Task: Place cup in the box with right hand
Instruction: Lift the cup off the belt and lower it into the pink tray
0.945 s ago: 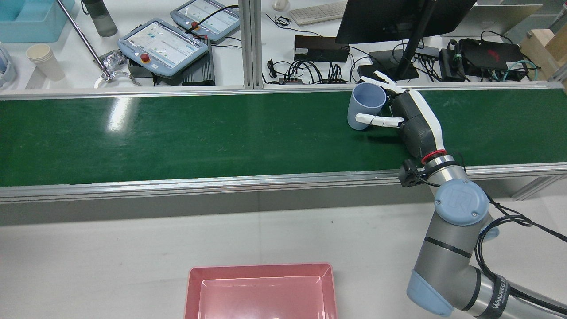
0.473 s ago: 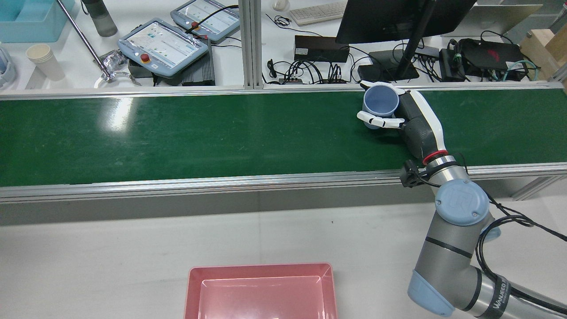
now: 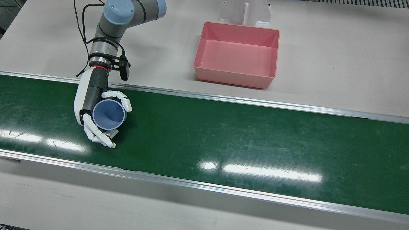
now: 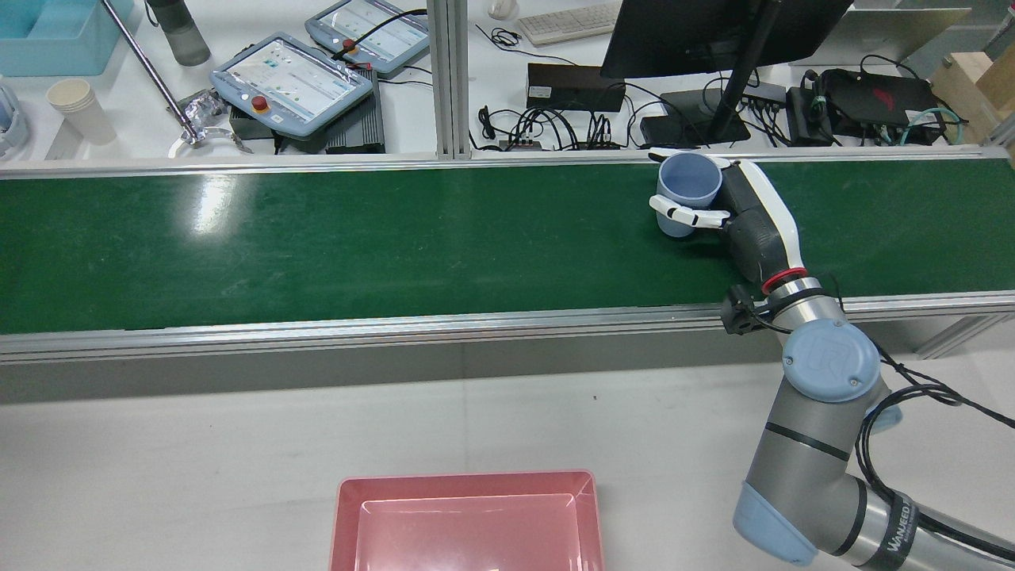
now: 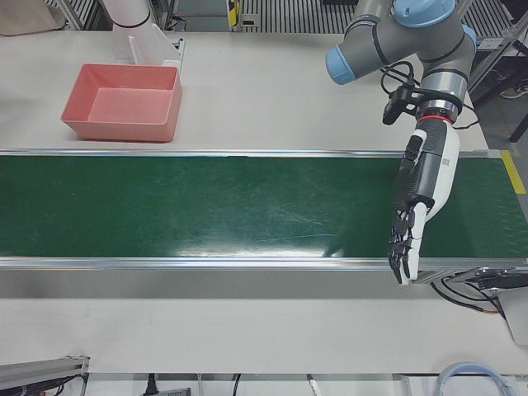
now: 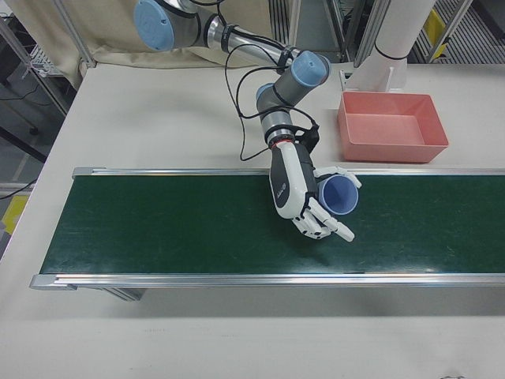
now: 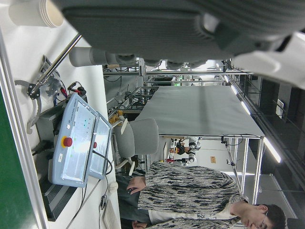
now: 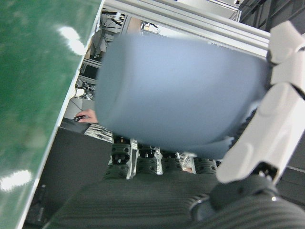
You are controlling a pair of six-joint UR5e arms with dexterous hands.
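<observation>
The light blue cup (image 3: 108,114) is upright in my right hand (image 3: 91,95), whose white fingers (image 3: 123,99) wrap round its wall. In the rear view the cup (image 4: 688,190) is held near the far edge of the green belt (image 4: 396,246), seemingly a little above it. It fills the right hand view (image 8: 181,95). The pink box (image 3: 235,78) stands empty on the grey table beside the belt, well away from the cup. My left hand (image 5: 417,206) hangs open and empty over the belt's other end.
The belt has raised metal rails (image 3: 223,97) on both long sides, between cup and box. Behind the belt's far edge are a monitor stand (image 4: 725,103), cables and two tablets (image 4: 293,79). A white post base (image 3: 244,12) stands just behind the box.
My right hand has closed round the cup and carried it slightly right and up off the belt. The arm shifted a little right with it.
</observation>
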